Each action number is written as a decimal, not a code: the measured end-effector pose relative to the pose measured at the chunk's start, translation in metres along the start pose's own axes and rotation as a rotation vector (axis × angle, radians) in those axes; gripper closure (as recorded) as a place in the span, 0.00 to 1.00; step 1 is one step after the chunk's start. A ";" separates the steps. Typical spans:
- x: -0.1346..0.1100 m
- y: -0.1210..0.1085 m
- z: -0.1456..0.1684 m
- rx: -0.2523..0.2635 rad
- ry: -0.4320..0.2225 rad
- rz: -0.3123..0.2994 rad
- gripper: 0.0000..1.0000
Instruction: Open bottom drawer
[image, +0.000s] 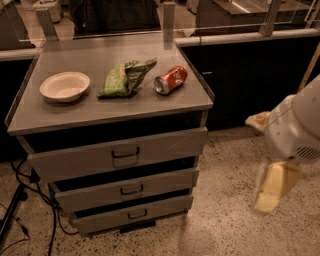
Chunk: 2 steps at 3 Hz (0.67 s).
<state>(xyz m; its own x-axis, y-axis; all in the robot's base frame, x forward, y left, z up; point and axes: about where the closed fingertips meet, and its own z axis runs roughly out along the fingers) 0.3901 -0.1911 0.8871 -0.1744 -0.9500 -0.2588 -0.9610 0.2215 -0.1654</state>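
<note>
A grey metal cabinet has three drawer fronts stacked below its top. The bottom drawer is the shortest front, lowest, just above the floor, with a small dark wire handle at its centre. The middle drawer and the top drawer sit above it, with dark gaps between the fronts. My arm's white body is at the right edge. My gripper, pale yellow and blurred, hangs below it over the floor, well to the right of the drawers and touching nothing.
On the cabinet top lie a white bowl, a green chip bag and a red soda can on its side. Black cables run down the cabinet's left side. A dark counter front stands behind right. Speckled floor lies in front.
</note>
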 end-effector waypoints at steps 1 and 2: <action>0.009 0.034 0.057 -0.097 -0.032 0.012 0.00; 0.003 0.051 0.101 -0.164 -0.072 0.028 0.00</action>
<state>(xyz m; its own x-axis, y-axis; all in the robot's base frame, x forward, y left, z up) 0.3626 -0.1607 0.7820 -0.1910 -0.9246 -0.3296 -0.9793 0.2026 -0.0010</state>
